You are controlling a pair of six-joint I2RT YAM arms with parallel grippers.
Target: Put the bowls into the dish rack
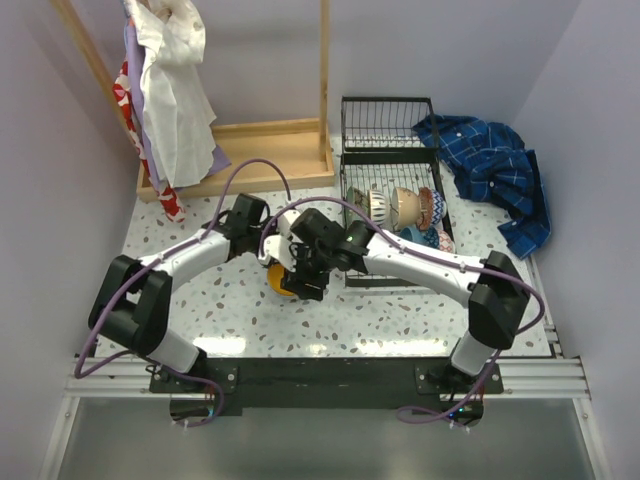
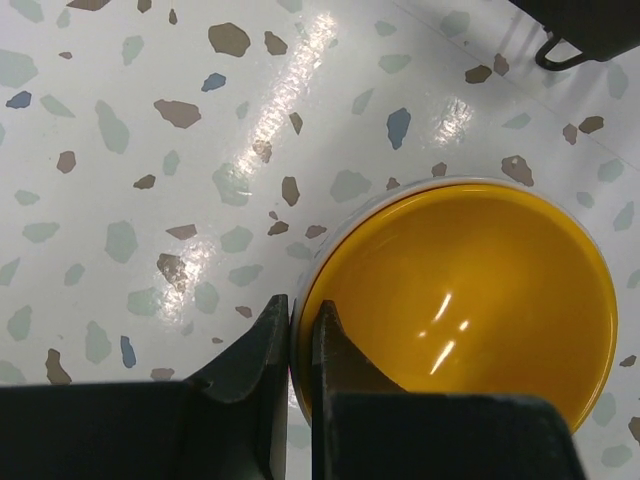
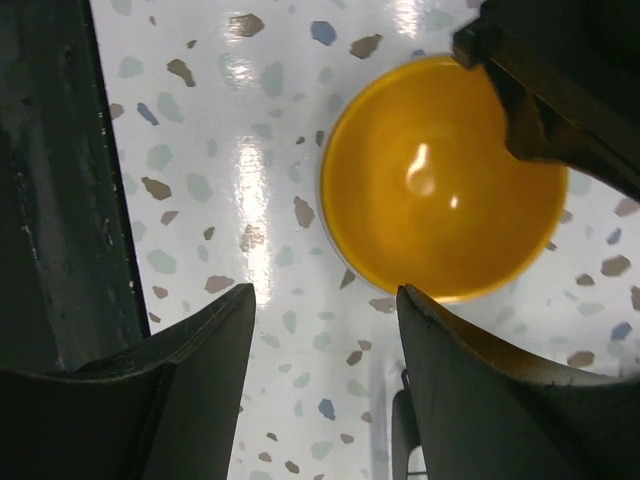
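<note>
several bowls (image 1: 405, 207), perhaps eight, sit in the rack (image 1: 385, 110). one yellow bowl (image 2: 470, 300) is not yet loaded: left gripper (image 2: 300, 308) pinches its rim, right gripper (image 3: 325, 295) is spread.

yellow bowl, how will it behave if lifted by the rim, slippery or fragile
The yellow bowl looks glazed, with bright glare spots inside, so it is probably slick and stiff. The left gripper pinches just one edge of the rim, so the bowl may swing or tilt when lifted. If ceramic, a drop could chip it.
</note>
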